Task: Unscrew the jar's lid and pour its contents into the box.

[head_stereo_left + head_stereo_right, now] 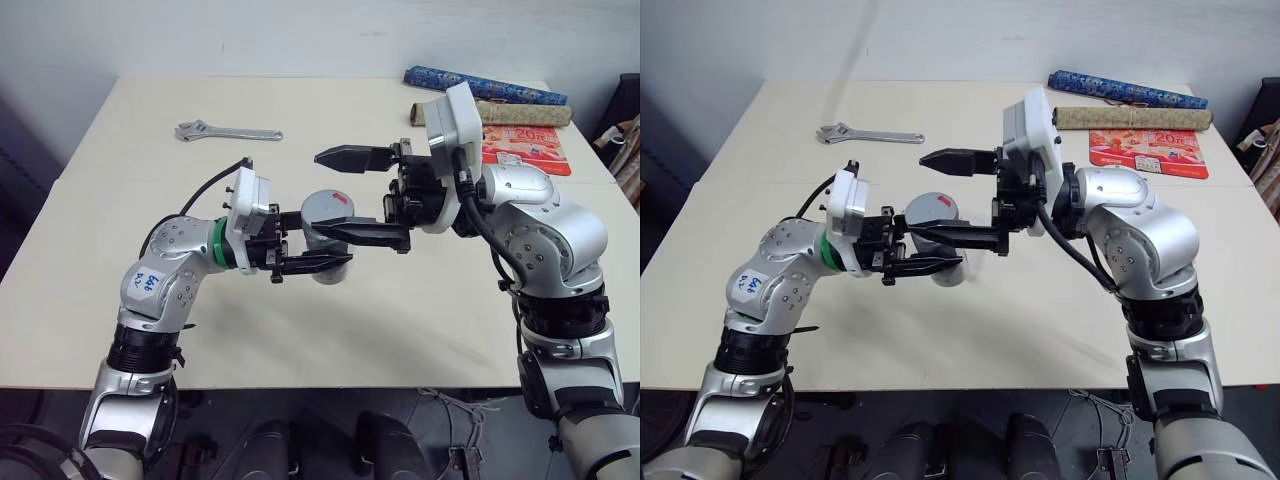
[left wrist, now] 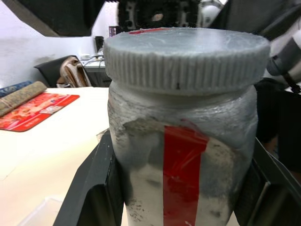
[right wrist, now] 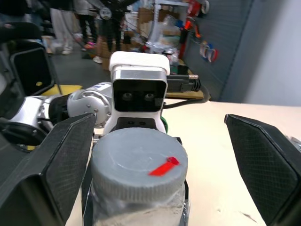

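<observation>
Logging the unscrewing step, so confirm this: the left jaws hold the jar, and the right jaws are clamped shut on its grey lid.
Wrong on the right side. The right wrist view shows the right gripper with jaws spread wide, clear of the lid. The left gripper does hold the jar.

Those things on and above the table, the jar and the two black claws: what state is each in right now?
Small whitish jar with red stripe: upright, held off the table.
Round grey ribbed lid: on the jar.
Left tool: shut on the jar's body.
Right tool: open, fingers either side of the lid.
Silver adjustable wrench: lying flat on the table.
</observation>
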Motion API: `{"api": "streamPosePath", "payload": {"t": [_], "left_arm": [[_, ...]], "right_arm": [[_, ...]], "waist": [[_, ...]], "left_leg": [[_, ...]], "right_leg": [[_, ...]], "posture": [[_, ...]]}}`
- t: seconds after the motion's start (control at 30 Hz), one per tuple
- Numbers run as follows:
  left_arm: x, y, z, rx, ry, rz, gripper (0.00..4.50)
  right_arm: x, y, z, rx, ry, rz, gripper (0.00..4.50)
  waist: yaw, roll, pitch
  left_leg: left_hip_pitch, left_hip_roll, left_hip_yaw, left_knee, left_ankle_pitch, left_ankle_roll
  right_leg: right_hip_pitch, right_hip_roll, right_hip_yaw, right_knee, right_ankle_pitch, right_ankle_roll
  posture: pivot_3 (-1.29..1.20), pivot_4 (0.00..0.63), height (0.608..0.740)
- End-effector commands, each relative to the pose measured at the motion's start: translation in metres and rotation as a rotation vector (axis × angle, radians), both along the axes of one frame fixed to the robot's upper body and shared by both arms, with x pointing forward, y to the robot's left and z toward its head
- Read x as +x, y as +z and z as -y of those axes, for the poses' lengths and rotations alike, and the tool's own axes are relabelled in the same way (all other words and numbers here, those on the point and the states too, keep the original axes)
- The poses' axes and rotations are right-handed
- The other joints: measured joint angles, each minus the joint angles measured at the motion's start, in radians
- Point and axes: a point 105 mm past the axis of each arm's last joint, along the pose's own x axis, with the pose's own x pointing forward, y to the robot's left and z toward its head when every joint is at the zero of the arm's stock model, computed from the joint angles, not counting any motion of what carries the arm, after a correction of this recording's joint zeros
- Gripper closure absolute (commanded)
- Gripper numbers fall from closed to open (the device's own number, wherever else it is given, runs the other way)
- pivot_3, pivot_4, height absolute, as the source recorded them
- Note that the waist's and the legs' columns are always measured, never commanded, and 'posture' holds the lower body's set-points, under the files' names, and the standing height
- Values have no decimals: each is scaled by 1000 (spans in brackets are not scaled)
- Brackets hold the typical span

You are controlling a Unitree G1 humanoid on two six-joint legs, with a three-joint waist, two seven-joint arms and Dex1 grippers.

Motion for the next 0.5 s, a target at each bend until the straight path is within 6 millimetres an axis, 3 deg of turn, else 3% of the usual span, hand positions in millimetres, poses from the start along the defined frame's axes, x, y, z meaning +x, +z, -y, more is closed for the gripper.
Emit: {"api": "streamPosePath", "payload": {"t": [0.03, 0.23, 0.5], "left_arm": [[-2, 3, 3, -4, -9, 23, 2183], [-2, 0, 6, 5, -13, 18, 2183], [-4, -4, 8, 15, -14, 14, 2183]], "right_arm": [[-2, 7, -4, 6, -34, 41, 33], [3, 1, -15, -29, -63, 22, 33], [9, -1, -13, -26, -94, 13, 33]], "waist": [[-1, 0, 0], [-1, 0, 0], [0, 0, 0]], "left_leg": [[0, 0, 0, 0, 0, 0], [0, 0, 0, 0, 0, 0], [0, 0, 0, 0, 0, 0]], "right_leg": [[0, 0, 0, 0, 0, 0], [0, 0, 0, 0, 0, 0], [0, 0, 0, 0, 0, 0]], "posture": [[0, 150, 740], [0, 150, 740], [0, 150, 740]]}}
